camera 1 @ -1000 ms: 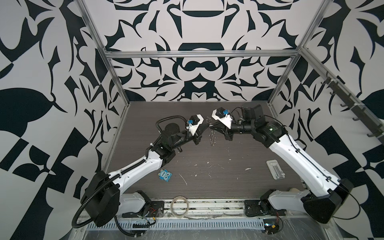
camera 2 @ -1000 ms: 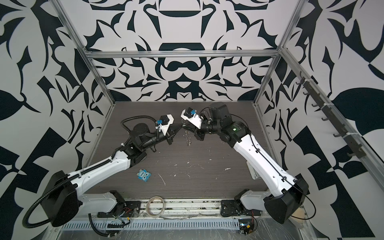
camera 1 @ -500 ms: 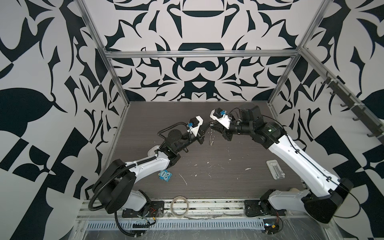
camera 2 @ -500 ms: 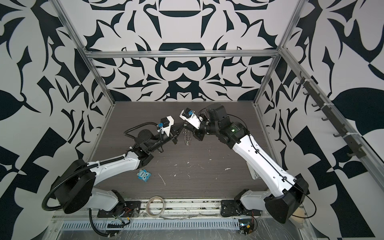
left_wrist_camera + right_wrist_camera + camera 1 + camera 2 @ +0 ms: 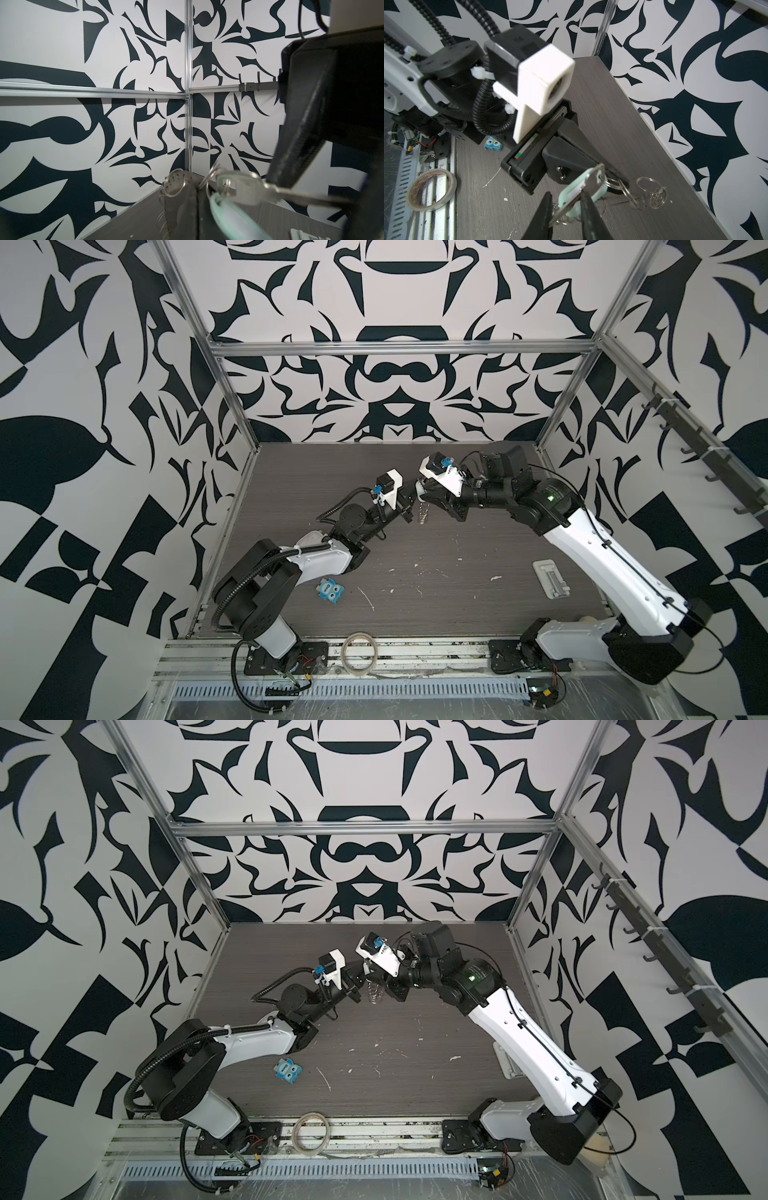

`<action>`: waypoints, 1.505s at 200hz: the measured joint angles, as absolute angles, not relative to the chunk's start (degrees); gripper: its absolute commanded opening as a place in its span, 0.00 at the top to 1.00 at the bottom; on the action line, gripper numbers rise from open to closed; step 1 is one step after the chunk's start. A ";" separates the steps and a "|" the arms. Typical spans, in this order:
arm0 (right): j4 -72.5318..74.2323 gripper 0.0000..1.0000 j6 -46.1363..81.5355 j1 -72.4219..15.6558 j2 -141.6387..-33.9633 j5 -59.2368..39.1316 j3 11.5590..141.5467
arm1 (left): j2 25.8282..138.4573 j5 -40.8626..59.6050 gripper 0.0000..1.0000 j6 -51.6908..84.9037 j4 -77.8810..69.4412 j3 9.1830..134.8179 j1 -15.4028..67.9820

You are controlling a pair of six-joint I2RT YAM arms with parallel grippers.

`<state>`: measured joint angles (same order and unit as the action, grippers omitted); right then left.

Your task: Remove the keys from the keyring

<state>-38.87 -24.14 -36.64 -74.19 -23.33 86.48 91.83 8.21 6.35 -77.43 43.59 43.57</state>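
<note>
My left gripper (image 5: 196, 199) is shut on the edge of the keyring (image 5: 176, 182), a bunch of thin silver wire rings. It holds the keyring above the table at the back centre in both top views (image 5: 422, 512) (image 5: 374, 992). The silver key (image 5: 591, 179) and its mint tag (image 5: 600, 192) hang from one of the rings. My right gripper (image 5: 566, 194) meets the left gripper (image 5: 618, 180) from the right. Its jaws stand apart, and the key blade lies slantwise between them, touching the fingers. In the left wrist view the key (image 5: 249, 191) points at the right finger (image 5: 301, 135).
A blue toy block (image 5: 329, 586) lies on the table front left. A beige tape roll (image 5: 360, 652) sits on the front rail. A flat pale grey piece (image 5: 550, 577) lies at the right. White scraps dot the table middle.
The right gripper's jaws have come apart around the key blade. The left arm has folded closer to its base while its gripper stays at the keyring.
</note>
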 measured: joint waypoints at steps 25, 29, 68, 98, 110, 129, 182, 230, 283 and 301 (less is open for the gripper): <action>-39.42 0.70 -24.10 -36.69 -74.19 -23.33 86.96 | 92.25 8.19 1.00 6.66 -78.04 44.14 43.57; -39.53 0.70 -24.05 -36.75 -74.19 -23.35 87.05 | 92.31 8.19 1.00 6.66 -78.15 44.18 43.57; -40.45 0.63 -24.36 -37.30 -73.41 -24.01 87.31 | 92.33 8.12 1.00 6.87 -78.24 44.49 43.57; -41.34 0.62 -24.91 -37.50 -72.38 -24.14 88.03 | 92.33 8.16 1.00 7.25 -78.24 45.01 43.57; -41.39 0.64 -25.56 -37.50 -71.70 -23.79 88.16 | 92.33 8.19 1.00 7.31 -78.24 45.34 43.57; -41.34 0.67 -27.29 -37.21 -70.13 -22.85 88.18 | 92.33 8.45 1.00 7.49 -78.32 45.54 43.57; -40.40 0.69 -37.36 -29.56 -67.57 -26.72 88.25 | 91.79 11.16 1.00 8.10 -77.30 45.52 43.20; -40.64 0.68 -49.65 -28.21 -71.79 -28.12 88.60 | 86.89 14.37 1.00 7.92 -72.10 45.50 42.76; -41.78 0.69 -54.24 -28.36 -76.49 -28.97 91.98 | 82.19 16.93 1.00 5.34 -63.46 45.28 42.70; -42.39 0.70 -54.92 -28.82 -76.82 -28.88 93.12 | 81.12 17.67 1.00 4.16 -60.31 45.28 42.70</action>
